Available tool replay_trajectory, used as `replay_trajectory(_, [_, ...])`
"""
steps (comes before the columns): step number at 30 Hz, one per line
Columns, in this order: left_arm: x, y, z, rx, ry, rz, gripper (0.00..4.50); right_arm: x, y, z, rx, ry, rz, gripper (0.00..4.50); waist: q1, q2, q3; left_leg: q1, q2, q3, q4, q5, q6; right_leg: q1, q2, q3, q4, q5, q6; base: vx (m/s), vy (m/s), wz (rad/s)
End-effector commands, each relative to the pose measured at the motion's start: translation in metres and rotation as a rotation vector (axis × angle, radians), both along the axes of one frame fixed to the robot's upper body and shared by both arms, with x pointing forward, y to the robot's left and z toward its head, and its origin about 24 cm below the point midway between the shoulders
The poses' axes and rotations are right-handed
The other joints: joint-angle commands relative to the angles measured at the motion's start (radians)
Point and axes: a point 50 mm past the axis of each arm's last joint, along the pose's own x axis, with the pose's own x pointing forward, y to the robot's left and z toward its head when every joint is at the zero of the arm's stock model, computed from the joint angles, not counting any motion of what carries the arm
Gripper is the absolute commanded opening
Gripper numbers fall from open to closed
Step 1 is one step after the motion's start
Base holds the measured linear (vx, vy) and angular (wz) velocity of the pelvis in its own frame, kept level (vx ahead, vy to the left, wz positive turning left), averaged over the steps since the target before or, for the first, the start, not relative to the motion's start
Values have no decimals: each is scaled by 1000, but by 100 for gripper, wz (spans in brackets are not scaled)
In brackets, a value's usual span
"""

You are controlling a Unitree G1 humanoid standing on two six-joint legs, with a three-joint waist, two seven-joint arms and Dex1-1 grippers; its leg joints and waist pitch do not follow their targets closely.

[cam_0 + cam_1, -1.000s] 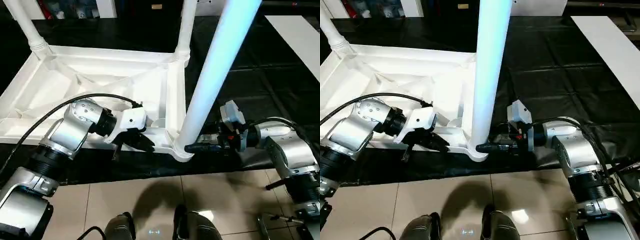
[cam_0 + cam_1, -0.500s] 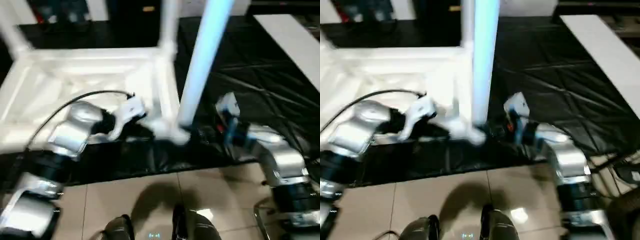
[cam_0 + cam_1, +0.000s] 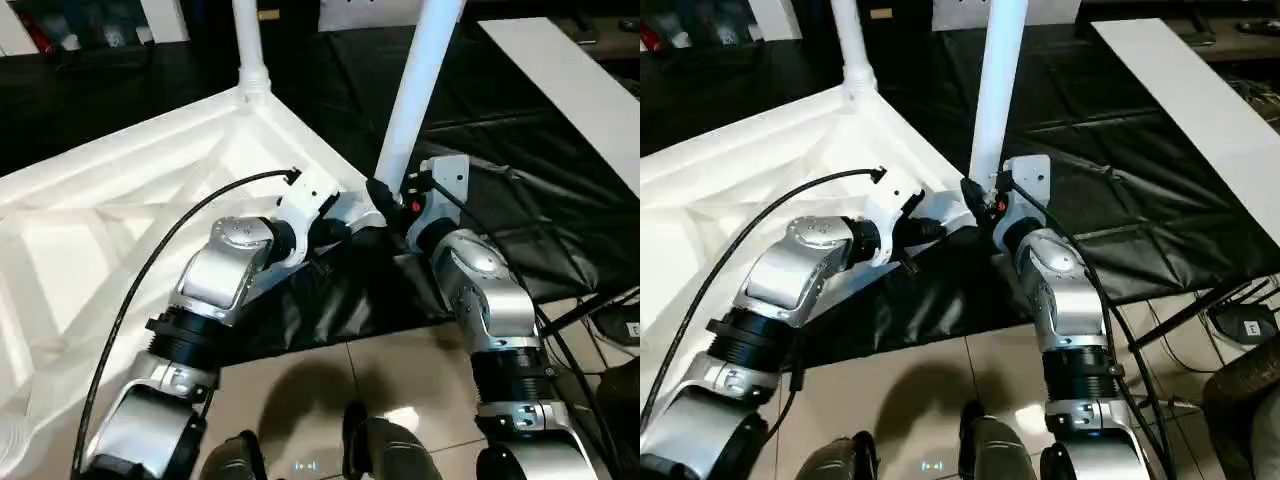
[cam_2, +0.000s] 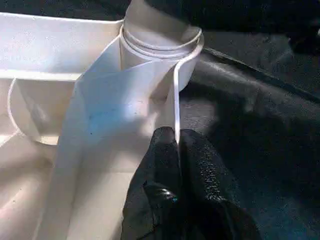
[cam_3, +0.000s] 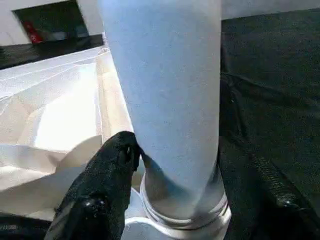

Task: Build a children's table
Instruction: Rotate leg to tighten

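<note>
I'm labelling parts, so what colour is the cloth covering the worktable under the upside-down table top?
Black, creased cloth; clearest in the right eye view.

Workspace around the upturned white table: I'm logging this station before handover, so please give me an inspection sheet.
Surface: black-covered worktable, cover creased.
Job's things: table top lies underside up; near-corner leg and far leg stand in corner sockets.
Clutter: nothing seen.
Grippers: left gripper pinches the top's thin rim by the near socket; right gripper has a finger either side of the near-corner leg's base.
Cables: black cable loops over the left arm; more beside the right arm.
Surroundings: tiled floor, white board on the right.
</note>
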Motion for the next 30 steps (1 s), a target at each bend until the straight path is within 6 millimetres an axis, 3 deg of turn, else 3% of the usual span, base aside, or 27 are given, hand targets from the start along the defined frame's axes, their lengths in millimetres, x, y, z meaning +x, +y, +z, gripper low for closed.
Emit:
replay_trajectory(1, [-5, -7, 10, 11, -50, -104, 0, -8, 12, -15, -6, 54, 128, 317, 12, -10, -86, 3, 46, -18, -67, -163, 138, 67, -79, 72, -41, -363, -126, 0, 0, 0])
replay_trajectory(3, [-6, 2, 6, 51, -47, -116, 0, -8, 2, -13, 0, 40, 131, 344, 17, -11, -89, 0, 42, -14, -63, -137, 156, 69, -79, 78, -33, -345, -136, 19, -26, 1])
replay_trajectory(4, [-6, 12, 2, 92, -40, -134, 0, -10, -7, -9, 1, 11, 174, 349, 21, -12, -93, -8, 38, -13, -58, -106, 173, 74, -77, 81, -23, -315, -142, 39, -52, 1])
replay_trajectory(7, [-7, 24, -1, 141, -37, -172, 0, -15, -18, -3, -40, -28, 283, 371, 32, -9, -91, -8, 40, -11, -58, -70, 201, 73, -71, 78, -23, -292, -141, 1, -54, -2])
replay_trajectory(10, [-9, 33, -3, 192, -34, -247, 0, -20, -28, 0, -104, -45, 395, 402, 38, -6, -85, 0, 46, -11, -62, -96, 180, 69, -69, 77, -30, -354, -129, 0, 0, 0])
replay_trajectory(15, [-14, 45, -5, 263, -22, -394, 0, -28, -39, 5, -182, -47, 559, 402, 43, -7, -82, 9, 49, -15, -67, -162, 143, 66, -70, 78, -36, -420, -119, 0, 0, 0])
replay_trajectory(16, [-16, 49, -5, 277, -9, -455, 0, -32, -42, 5, -209, -43, 628, 402, 44, -2, -82, 11, 52, -14, -68, -164, 141, 64, -71, 80, -36, -414, -122, 0, 0, 0])
replay_trajectory(21, [-24, 55, -4, 327, 15, -645, 0, -38, -46, 6, -237, -17, 809, 402, 59, -3, -87, 11, 55, -12, -69, -142, 150, 66, -73, 86, -27, -359, -154, 0, 0, 0])
replay_trajectory(22, [-24, 55, -5, 332, 15, -655, 0, -39, -46, 6, -237, -16, 824, 376, 64, -1, -86, 13, 57, -12, -69, -137, 151, 64, -73, 86, -26, -352, -162, 0, 0, 0])
replay_trajectory(30, [-31, 55, -3, 329, 45, -798, 0, -44, -48, 5, -270, 33, 999, 320, 78, -16, -95, 12, 58, -7, -68, -109, 150, 68, -75, 91, -19, -338, -176, 0, 0, 0])
